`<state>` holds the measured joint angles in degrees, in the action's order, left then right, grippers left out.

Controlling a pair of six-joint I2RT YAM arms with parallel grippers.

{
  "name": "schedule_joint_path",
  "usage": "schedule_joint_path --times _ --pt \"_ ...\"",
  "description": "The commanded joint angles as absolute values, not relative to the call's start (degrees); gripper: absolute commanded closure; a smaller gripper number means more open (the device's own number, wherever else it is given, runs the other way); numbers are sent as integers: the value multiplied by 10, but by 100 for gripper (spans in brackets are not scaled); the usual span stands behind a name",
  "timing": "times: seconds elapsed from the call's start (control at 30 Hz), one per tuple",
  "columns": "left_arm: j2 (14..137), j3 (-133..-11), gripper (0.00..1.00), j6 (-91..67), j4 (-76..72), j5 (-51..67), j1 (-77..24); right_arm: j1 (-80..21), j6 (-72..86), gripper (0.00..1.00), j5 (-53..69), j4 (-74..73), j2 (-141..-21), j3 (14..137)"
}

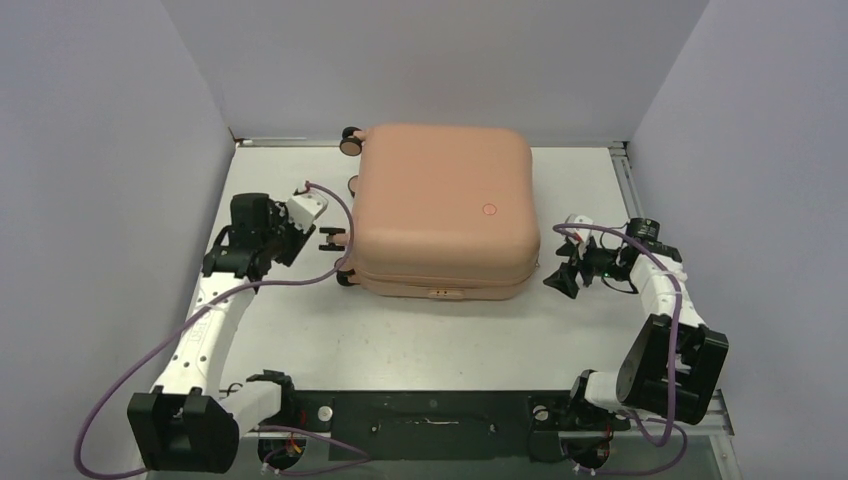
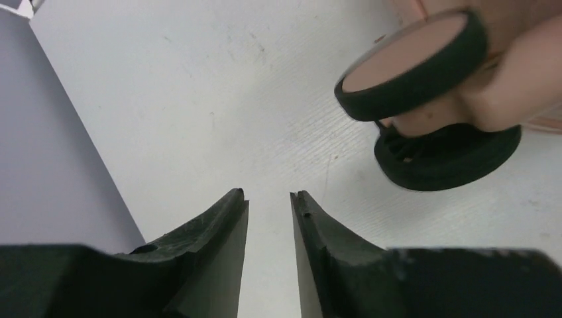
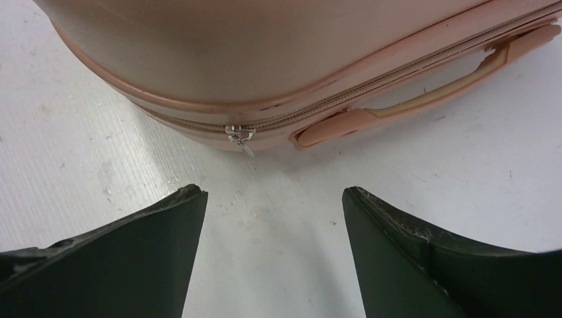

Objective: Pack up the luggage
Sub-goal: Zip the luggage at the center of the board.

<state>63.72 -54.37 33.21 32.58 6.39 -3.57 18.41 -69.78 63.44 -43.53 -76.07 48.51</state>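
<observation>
On a scuffed white table [image 1: 420, 335], boxed by plain lilac-grey walls [image 1: 90, 150] on three sides, the luggage [image 1: 440, 200] lies flat and closed, centre-rear. Lid bears one small red round mark [image 1: 489, 210], unreadable. Left gripper [image 2: 268, 195]: fingers nearly together, grasping nothing, near a wheel [image 2: 411, 63]. Right gripper [image 3: 272, 192]: spread wide, empty, facing the zip pull [image 3: 240, 139].

**You had the luggage [image 1: 445, 205] mid-surface, with a tool at each side.**
It lay flat on the surface [image 1: 600, 335], nearer the far edge, with your arm bases in front of it. Your left tool [image 1: 329, 241] sat just beside its left side, a caster wheel [image 2: 411, 63] ahead and to its right. Your right tool [image 1: 560, 276] sat near the right side, facing the zipper pull [image 3: 240, 139], the handle [image 3: 424, 96] farther back along that side.
</observation>
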Motion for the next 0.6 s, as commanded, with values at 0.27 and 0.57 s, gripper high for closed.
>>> schedule_joint_path --times 0.27,0.57 --pt "562 -605 35 388 409 332 -39 170 -765 27 739 -451 -809 501" --pt "602 -585 35 386 365 257 -130 126 -773 37 743 -450 -847 511"
